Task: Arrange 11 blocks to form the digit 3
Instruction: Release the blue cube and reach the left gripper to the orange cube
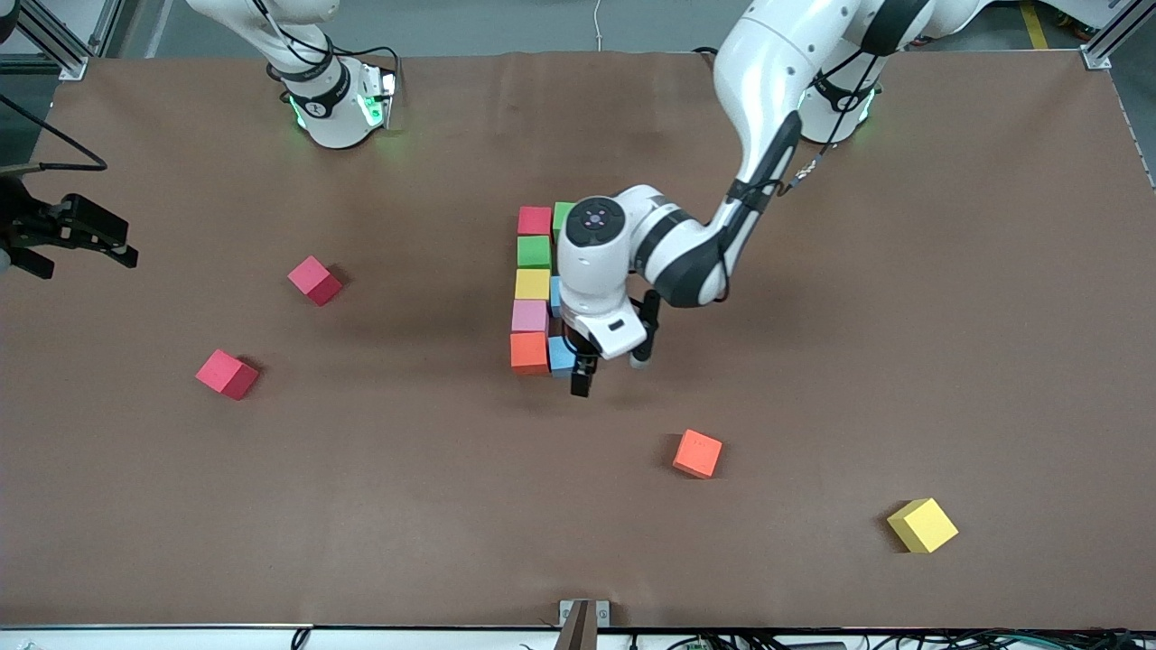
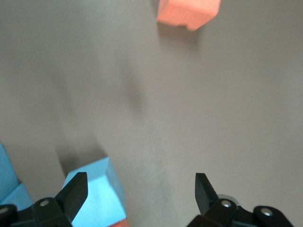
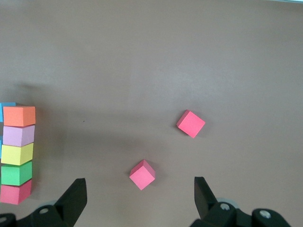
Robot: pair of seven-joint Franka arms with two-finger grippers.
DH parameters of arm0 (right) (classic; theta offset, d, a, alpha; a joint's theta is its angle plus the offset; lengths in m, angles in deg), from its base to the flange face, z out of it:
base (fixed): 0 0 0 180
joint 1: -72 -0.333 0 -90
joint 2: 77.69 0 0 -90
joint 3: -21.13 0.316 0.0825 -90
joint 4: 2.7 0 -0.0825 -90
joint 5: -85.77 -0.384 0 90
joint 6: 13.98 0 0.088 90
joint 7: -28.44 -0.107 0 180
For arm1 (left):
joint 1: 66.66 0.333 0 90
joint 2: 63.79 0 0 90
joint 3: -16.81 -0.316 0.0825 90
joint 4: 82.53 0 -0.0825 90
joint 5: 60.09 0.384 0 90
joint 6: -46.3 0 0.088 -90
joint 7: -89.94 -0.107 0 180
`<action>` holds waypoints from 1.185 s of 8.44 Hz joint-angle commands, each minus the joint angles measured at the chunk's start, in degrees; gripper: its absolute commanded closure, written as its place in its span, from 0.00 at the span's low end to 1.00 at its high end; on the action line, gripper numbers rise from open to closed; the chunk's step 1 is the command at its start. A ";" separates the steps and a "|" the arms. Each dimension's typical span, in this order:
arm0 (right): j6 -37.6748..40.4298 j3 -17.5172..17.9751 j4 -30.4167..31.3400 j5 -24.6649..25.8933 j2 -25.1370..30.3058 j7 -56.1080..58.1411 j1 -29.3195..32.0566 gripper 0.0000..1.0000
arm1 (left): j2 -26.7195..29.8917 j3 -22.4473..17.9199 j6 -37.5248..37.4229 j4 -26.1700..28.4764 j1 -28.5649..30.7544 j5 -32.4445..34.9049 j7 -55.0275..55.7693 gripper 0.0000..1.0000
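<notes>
Left gripper (image 1: 610, 374) hanging open just beside the light blue block (image 1: 562, 356), right gripper (image 1: 68, 236) open too, could easily nudge that column crooked.

A big brown tabletop (image 1: 903, 361) fills almost the whole room you can see. Past its top edge the floor (image 1: 542, 27) is grey, with silver metal bars (image 1: 54, 41) at the corners. Along the bottom edge runs a white strip (image 1: 153, 636) with dark cables (image 1: 903, 639).
</notes>
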 commanded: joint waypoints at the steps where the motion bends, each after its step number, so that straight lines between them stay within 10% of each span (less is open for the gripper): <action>1: 1.33 0.48 -1.06 0.66 0.11 -5.78 0.15 0.00 | 1.93 0.38 -1.51 1.12 4.06 -0.55 -6.71 0.00; 10: 5.63 1.35 -4.48 1.80 0.55 -3.27 -0.73 0.00 | -2.62 0.47 3.04 0.77 15.69 -3.00 -28.97 0.00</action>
